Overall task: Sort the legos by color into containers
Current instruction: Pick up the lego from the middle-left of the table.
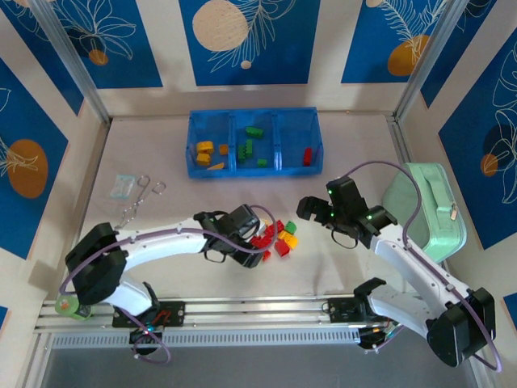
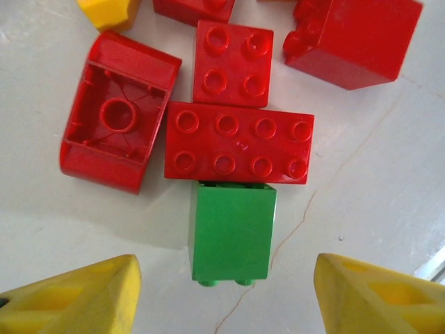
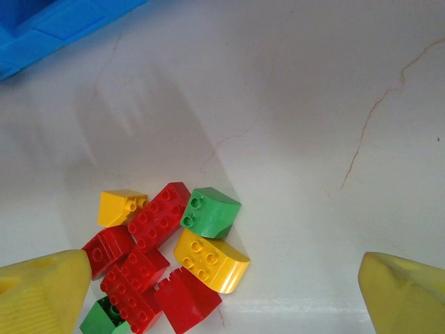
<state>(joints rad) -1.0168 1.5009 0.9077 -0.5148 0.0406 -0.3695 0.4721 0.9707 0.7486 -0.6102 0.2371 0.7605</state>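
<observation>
The left gripper hangs over the pile of loose bricks near the middle of the table, its jaws spread wide. In its wrist view a green brick lies on its side between the yellow fingers, touching neither. Its far end butts against a long red brick (eight studs, face up), with a square red brick and an upturned red shell crowding close. The right gripper, just right of the pile, is parted too and holds nothing. The blue tray sits farther back, with yellow and orange bricks in the left compartment, green in the middle and one red at right. A mint-green case lies at the right; a clear packet and a ring-handled metal tool lie at the left.
</observation>
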